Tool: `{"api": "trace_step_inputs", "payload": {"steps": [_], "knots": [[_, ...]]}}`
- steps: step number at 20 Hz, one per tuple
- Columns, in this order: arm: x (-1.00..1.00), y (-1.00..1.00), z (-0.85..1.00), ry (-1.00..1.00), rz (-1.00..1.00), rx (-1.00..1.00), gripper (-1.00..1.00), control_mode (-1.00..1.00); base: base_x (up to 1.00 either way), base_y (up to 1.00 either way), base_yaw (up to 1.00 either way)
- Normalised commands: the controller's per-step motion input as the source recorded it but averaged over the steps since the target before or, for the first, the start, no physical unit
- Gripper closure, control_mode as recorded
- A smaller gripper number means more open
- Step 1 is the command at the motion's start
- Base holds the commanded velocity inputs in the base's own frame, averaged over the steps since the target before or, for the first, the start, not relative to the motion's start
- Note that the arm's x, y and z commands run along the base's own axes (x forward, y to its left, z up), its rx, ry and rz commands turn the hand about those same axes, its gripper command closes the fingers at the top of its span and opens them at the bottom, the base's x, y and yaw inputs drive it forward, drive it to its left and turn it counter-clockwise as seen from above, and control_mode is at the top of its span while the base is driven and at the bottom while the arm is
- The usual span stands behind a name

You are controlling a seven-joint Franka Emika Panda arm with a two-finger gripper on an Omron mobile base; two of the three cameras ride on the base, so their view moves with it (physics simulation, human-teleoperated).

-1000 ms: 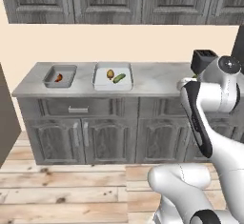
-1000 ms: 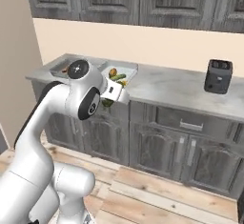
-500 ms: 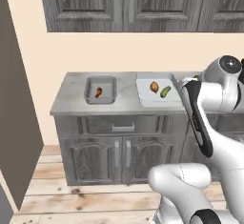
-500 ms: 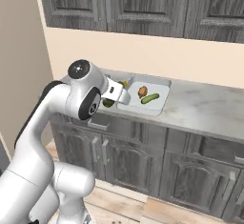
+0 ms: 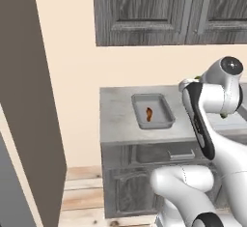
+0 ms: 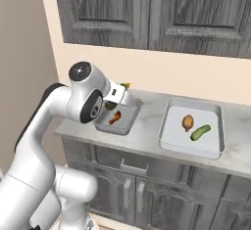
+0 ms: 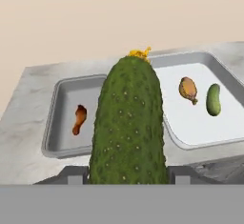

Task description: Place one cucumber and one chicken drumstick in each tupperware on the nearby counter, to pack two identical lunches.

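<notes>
The base has driven on since the earlier frames: both base views have shifted along the table (image 6: 147, 141), so the toaster has left the picture and a tall dark panel (image 5: 29, 100) now fills the left of the left base view. The things on the table lie as before.

The gripper (image 6: 116, 99) hangs in front of the trays, its jaws closed on a cucumber (image 7: 128, 123) that stands upright between them in the hand view, as it did a second ago. The small tray holds one drumstick (image 6: 115, 118). The large tray (image 6: 215, 146), just beside it on the table, holds a second drumstick (image 6: 188, 122) and a second cucumber (image 6: 200, 132), lying near each other but apart.
</notes>
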Motion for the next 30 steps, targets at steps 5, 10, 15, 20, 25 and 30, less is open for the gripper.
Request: {"api": "trace_step_inputs", "payload": {"steps": [5, 10, 15, 20, 25, 30], "knots": [[0.00, 0.00, 0.00, 0.00, 0.00, 0.00, 1.00, 1.00, 0.52, 0.73, -0.20], [0.00, 0.00, 0.00, 0.00, 0.00, 0.00, 1.00, 1.00, 0.38, 0.00, -0.01], [0.54, -0.25, -0.30, 0.23, -0.01, 0.03, 1.00, -1.00, 0.21, -0.05, 0.00], [0.93, -0.02, -0.64, 0.41, 0.00, 0.01, 1.00, -1.00, 0.00, 0.00, 0.00], [0.44, -0.10, -0.81, 0.20, 0.00, 0.03, 1.00, -1.00, 0.00, 0.00, 0.00], [0.20, -0.48, -0.81, -0.01, 0.00, 0.16, 1.00, -1.00, 0.00, 0.00, 0.00]]}}
